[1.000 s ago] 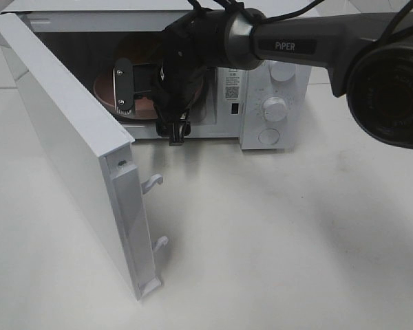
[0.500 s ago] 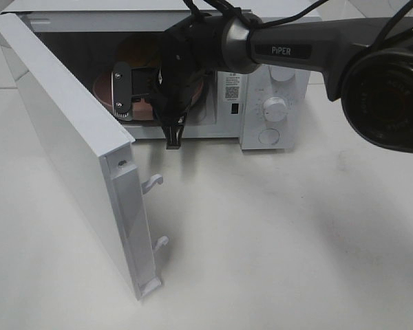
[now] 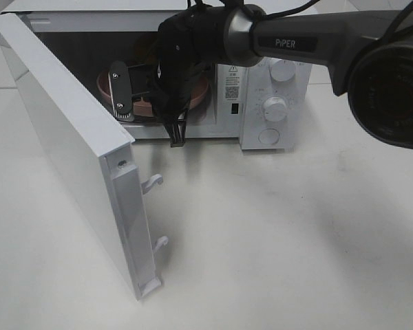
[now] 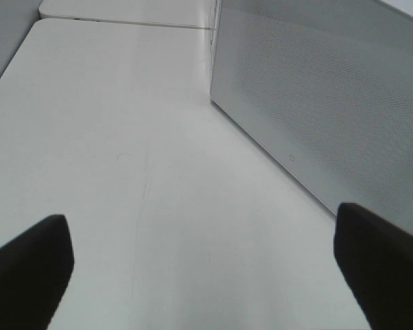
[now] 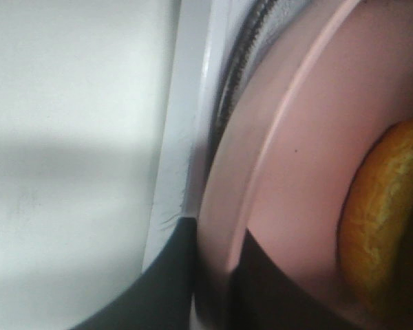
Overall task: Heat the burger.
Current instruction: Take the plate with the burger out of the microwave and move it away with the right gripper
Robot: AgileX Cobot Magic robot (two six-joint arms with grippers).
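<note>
The burger (image 5: 382, 213) shows its golden-brown bun in the right wrist view. It sits on a pinkish plate (image 5: 296, 172) inside the open microwave (image 3: 261, 89). In the exterior high view the right arm hides the burger, and only parts of the plate (image 3: 104, 86) show. My right gripper (image 5: 217, 282) reaches into the cavity and is shut on the plate's rim, one dark finger (image 5: 158, 289) on each side of it. From outside, this right gripper (image 3: 124, 93) sits near the middle of the cavity. My left gripper (image 4: 206, 275) hovers open and empty over the table.
The microwave door (image 3: 69, 151) stands swung out to the front left, latch hooks (image 3: 153, 182) pointing right. Two knobs (image 3: 275, 108) sit on the panel right of the cavity. The microwave's perforated side wall (image 4: 316, 103) rises beside the left gripper. White table (image 3: 275, 240) spreads in front.
The right gripper's jaws have closed on the plate's rim. The wrist and the plate have shifted slightly in the cavity. The left arm has not moved.
</note>
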